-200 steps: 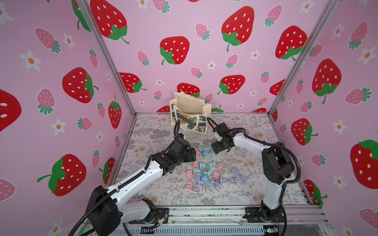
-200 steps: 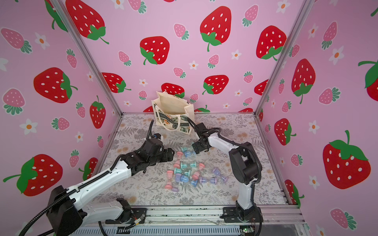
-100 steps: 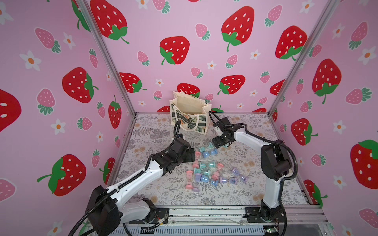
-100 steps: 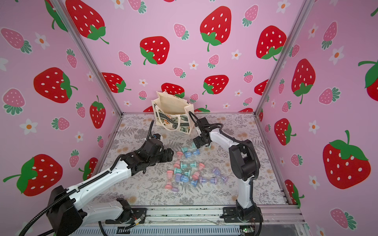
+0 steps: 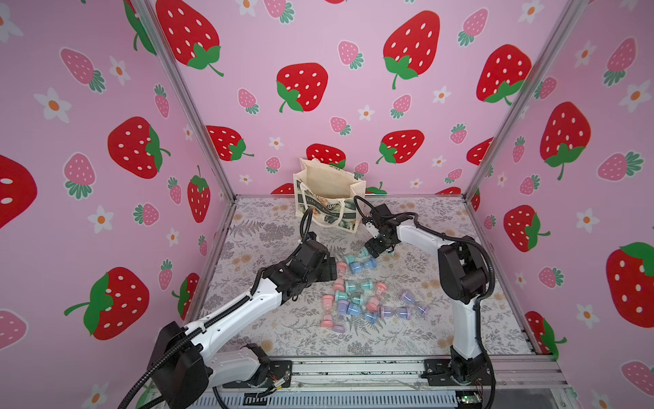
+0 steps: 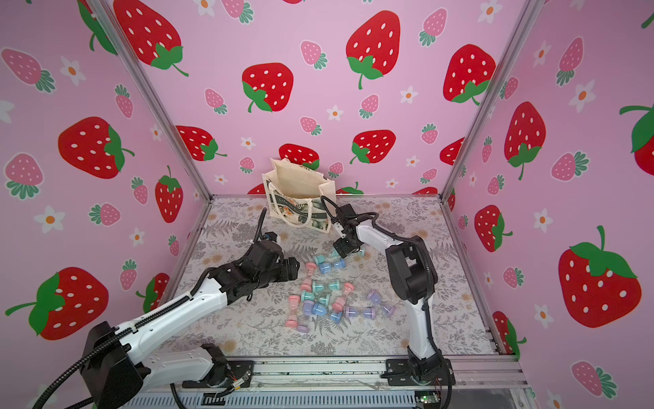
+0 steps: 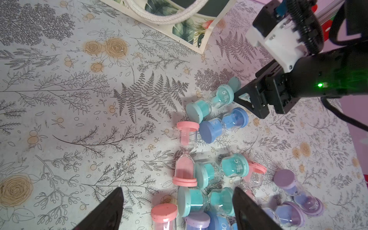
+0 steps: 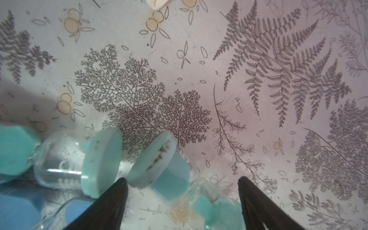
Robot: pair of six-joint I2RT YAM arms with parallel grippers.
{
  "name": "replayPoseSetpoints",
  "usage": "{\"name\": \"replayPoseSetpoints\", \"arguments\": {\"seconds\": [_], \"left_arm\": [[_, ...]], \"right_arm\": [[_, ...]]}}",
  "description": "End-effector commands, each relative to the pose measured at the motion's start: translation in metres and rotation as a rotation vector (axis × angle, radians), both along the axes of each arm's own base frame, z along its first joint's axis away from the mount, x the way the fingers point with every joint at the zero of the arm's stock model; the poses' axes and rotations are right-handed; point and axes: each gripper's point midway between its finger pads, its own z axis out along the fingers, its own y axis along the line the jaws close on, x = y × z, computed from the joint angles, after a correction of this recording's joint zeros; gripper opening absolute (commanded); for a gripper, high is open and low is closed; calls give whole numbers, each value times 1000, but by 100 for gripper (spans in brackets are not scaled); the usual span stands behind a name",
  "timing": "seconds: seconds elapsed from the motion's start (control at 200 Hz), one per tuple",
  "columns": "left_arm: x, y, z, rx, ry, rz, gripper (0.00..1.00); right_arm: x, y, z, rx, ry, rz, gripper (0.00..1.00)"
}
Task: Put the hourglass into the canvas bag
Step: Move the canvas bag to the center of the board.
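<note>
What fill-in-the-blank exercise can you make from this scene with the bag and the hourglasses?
1. The bag stands by the ___ wall.
2. A teal hourglass near the right end effector is numbered ___.
3. The left end effector and the right end effector both have their jaws ___.

Missing words: back; 5; open.

Pink strawberry-print walls point(image 5: 318, 35), fern-patterned tabletop point(image 5: 269, 230) (grey line drawings), aluminium rail point(image 5: 354, 368)
</note>
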Motion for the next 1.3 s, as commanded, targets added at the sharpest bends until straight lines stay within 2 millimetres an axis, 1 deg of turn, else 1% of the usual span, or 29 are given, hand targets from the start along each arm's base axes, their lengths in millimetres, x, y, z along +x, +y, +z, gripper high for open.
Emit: {"name": "replayPoseSetpoints", "arguments": {"seconds": [0.0,0.05,0.155,0.23,0.29,0.38,0.425,0.56,0.605,0.685,0.74,0.8,0.88,0.925,1.041,1.056,1.101,1.131,1.226,1.256,1.296], "left_arm": [[6,2,17,-5,-38,29,87],[7,2,17,-3,-40,31,87],[8,1,19,-4,-43,30,87],[8,1,17,5,-37,31,87],[9,2,17,10,-36,35,87],[10,2,17,11,-37,35,87],[10,2,17,12,-38,36,87],[11,2,16,16,-37,40,87],[10,3,15,18,-37,41,87],[11,3,16,18,-38,45,87],[11,4,16,20,-39,45,87],[11,5,17,20,-43,49,87],[11,6,18,21,-47,53,87],[11,6,18,20,-49,55,87],[14,5,24,10,-64,56,87],[14,5,26,8,-67,55,87],[16,4,30,-2,-77,58,88],[18,4,33,-9,-83,62,88],[27,5,46,-49,-116,87,88],[30,4,50,-63,-128,95,88],[36,6,55,-83,-139,115,88]], "right_arm": [[1,0,-2,-25,14,60,86],[1,2,-7,-27,25,74,83],[3,4,-13,-32,29,98,83],[4,7,-16,-28,33,114,78],[4,8,-19,-32,37,119,77],[5,10,-22,-28,41,130,77],[6,12,-22,-26,42,136,74],[5,15,-21,-8,47,146,73],[5,17,-21,1,50,153,70],[4,17,-22,2,53,154,70],[3,17,-23,1,56,158,67],[3,16,-23,0,55,156,60],[2,15,-22,2,52,150,60],[1,15,-21,15,53,147,55],[1,13,-17,30,45,132,52],[1,13,-17,33,45,130,49],[0,11,-16,37,45,125,46],[1,10,-14,39,43,118,46],[0,7,-10,54,37,103,45],[0,5,-8,57,34,96,42],[0,3,-6,67,30,84,42]]}}
